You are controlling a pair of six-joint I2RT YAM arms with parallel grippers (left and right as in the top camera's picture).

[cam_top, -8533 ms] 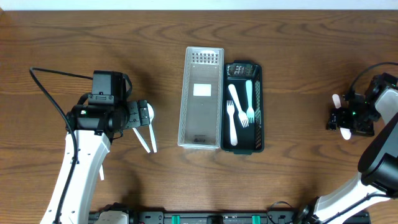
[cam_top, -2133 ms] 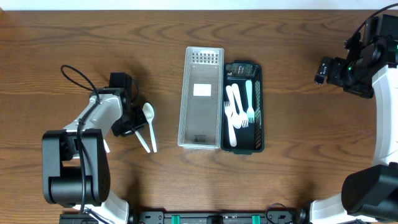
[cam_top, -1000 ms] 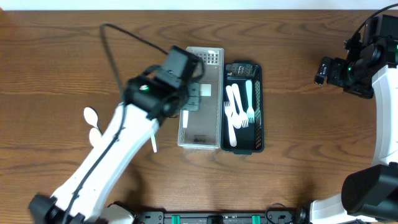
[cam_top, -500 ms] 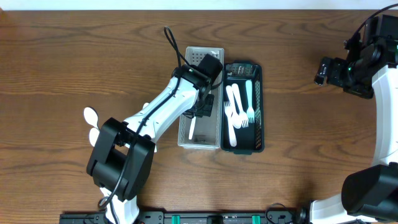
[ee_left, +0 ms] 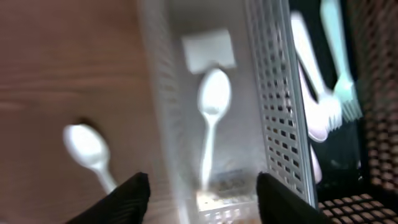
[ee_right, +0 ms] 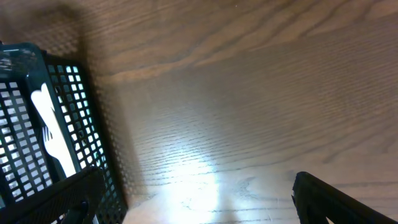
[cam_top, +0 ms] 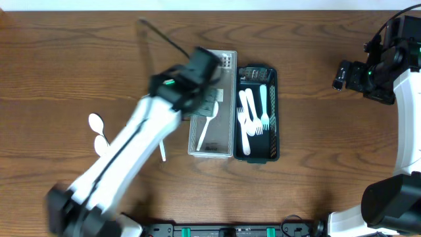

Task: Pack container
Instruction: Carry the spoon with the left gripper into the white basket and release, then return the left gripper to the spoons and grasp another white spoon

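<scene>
A clear plastic container (cam_top: 223,62) stands at the table's middle, with a black mesh basket (cam_top: 274,125) beside it on the right. A white spoon (cam_top: 205,130) lies loose inside the clear container; it also shows in the left wrist view (ee_left: 211,118). The basket holds several white forks (cam_top: 247,118) and a pale blue one. My left gripper (cam_top: 205,105) hovers over the clear container, blurred with motion; in the left wrist view my left gripper (ee_left: 205,205) is open and empty. My right gripper (cam_top: 348,72) is at the far right, open and empty above bare wood, as the right wrist view (ee_right: 205,199) shows.
Two white spoons (cam_top: 97,125) lie on the table at the left, and one more white utensil (cam_top: 162,153) lies near the container's front left corner. One table spoon shows in the left wrist view (ee_left: 87,146). The basket's corner appears in the right wrist view (ee_right: 37,124).
The left arm carried a white spoon from the table's left to the clear container and let it go there; the arm is now moving. The right arm has not moved in the last second.
</scene>
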